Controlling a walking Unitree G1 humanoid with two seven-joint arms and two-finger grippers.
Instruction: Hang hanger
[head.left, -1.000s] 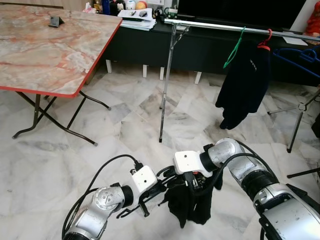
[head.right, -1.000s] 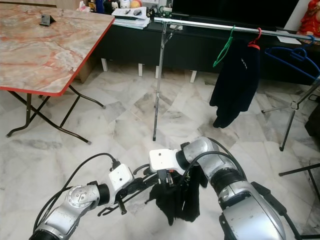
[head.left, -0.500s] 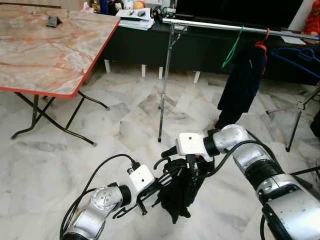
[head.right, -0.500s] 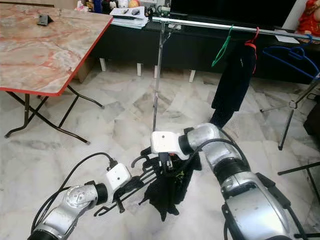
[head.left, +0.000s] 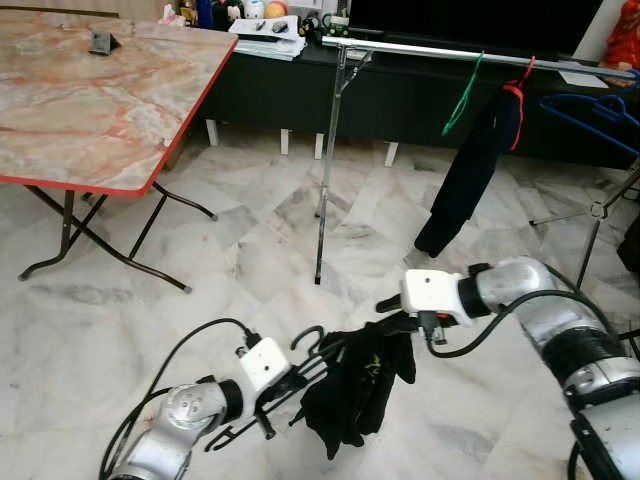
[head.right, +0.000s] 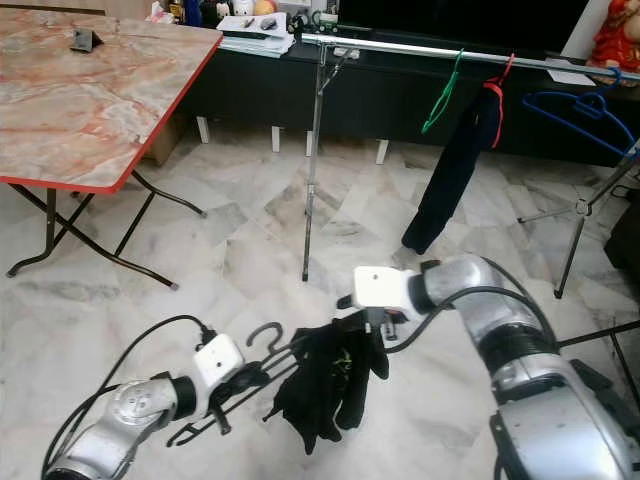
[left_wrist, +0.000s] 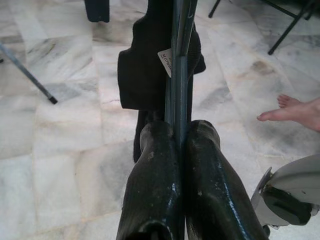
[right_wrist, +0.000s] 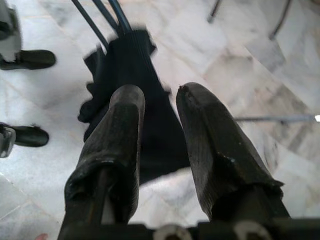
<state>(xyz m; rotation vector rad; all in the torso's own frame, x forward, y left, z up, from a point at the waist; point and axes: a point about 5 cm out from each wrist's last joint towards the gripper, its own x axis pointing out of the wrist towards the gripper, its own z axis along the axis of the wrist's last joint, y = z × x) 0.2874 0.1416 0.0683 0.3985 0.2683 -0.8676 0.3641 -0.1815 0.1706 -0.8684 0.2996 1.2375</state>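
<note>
Low in frame, left tool (head.left: 300, 378) clenched on the hanger (head.left: 322, 358) with the black garment (head.left: 355, 395); right tool (right_wrist: 159, 107) released beside it.

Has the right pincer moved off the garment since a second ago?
Yes. The right pincer has drawn back toward the robot's right, away from the dark garment, judged against the rack's upright pole. It is open now. The left pincer holds the hanger.
</note>
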